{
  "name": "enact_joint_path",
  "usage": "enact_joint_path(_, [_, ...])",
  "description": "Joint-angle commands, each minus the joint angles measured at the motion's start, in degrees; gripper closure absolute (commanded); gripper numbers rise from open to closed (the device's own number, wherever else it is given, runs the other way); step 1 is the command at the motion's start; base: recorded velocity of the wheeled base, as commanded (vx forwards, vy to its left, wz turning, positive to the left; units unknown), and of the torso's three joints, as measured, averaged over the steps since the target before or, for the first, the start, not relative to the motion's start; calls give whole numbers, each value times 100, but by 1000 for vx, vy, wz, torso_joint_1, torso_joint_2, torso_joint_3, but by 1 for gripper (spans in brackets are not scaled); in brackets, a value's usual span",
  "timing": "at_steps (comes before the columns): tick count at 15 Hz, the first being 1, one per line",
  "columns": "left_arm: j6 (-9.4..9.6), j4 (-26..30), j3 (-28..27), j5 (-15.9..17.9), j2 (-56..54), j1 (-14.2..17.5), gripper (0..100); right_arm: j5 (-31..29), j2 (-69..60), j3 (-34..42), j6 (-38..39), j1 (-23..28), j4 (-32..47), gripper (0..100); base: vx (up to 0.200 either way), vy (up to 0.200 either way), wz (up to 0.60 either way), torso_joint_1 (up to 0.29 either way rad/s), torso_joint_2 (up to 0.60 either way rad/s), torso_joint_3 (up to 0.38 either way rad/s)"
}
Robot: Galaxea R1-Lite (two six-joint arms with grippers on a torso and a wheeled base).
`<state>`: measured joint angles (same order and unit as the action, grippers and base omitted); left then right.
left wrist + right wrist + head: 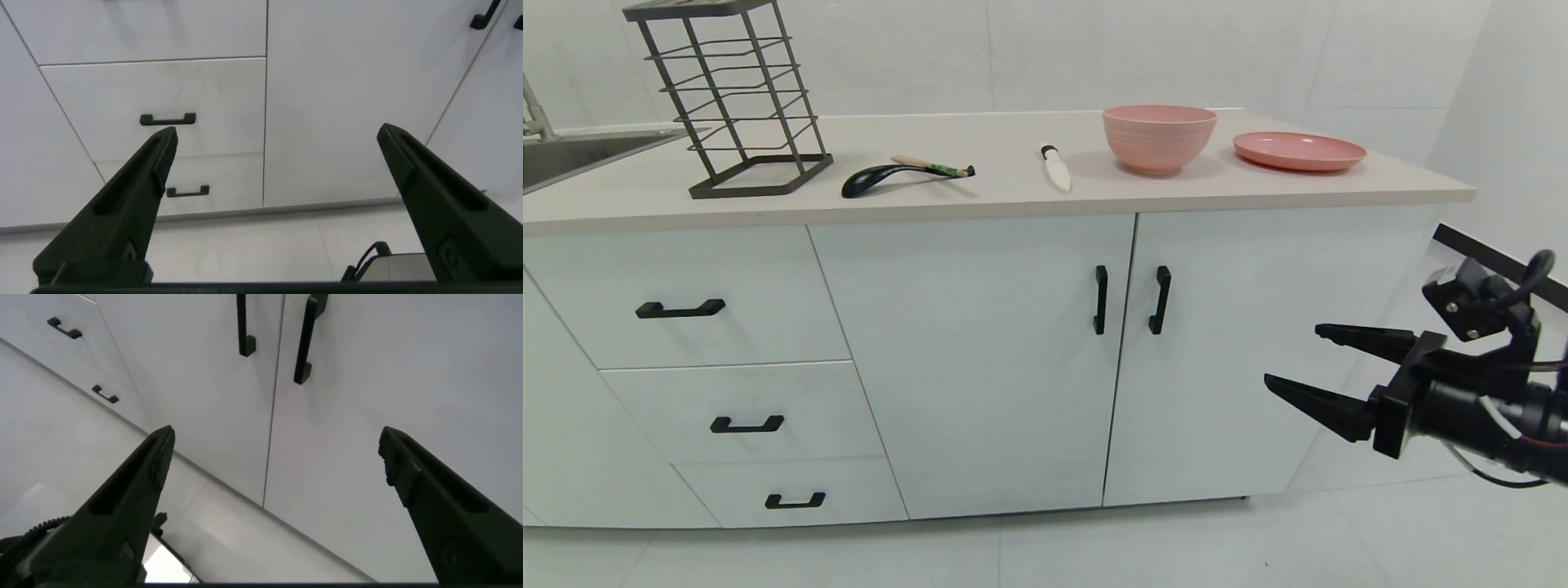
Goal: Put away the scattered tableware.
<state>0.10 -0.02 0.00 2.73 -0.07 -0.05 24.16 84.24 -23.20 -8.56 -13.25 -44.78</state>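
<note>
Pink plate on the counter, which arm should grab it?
Right, likely: the right tool is open before the cabinet doors on the side of the pink plate, while the left tool faces the drawers.

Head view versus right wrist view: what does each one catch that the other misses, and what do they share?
The head view adds the countertop with pink bowl, pink plate, white knife, black spoon, chopsticks, wire rack and sink. The right wrist view adds a closer look along its own fingers, and a black coiled cable and a dark, white-topped object at lower left. Shared: the open right gripper, two door handles, drawer handles, floor.
</note>
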Motion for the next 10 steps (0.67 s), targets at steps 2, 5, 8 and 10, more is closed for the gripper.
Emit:
enact_joint_path(2, [-1,-6,0,-1,7,-4,0,308,954,-132,-14,-11,-673,0,0,0,0,0,0,0])
enact_joint_path(5, [-1,2,0,-1,7,-4,0,739,1455,-211,-32,-11,-1147,0,0,0,0,0,0,0])
enact_joint_path(8, [-27,-6,0,-1,7,-4,0,1064,1842,-352,-392,-11,-1332,0,0,0,0,0,0,0])
enact_joint_path(10, [-10,-6,0,26,7,-4,0,1328,1939,-422,-419,-151,-1613,0,0,0,0,0,0,0])
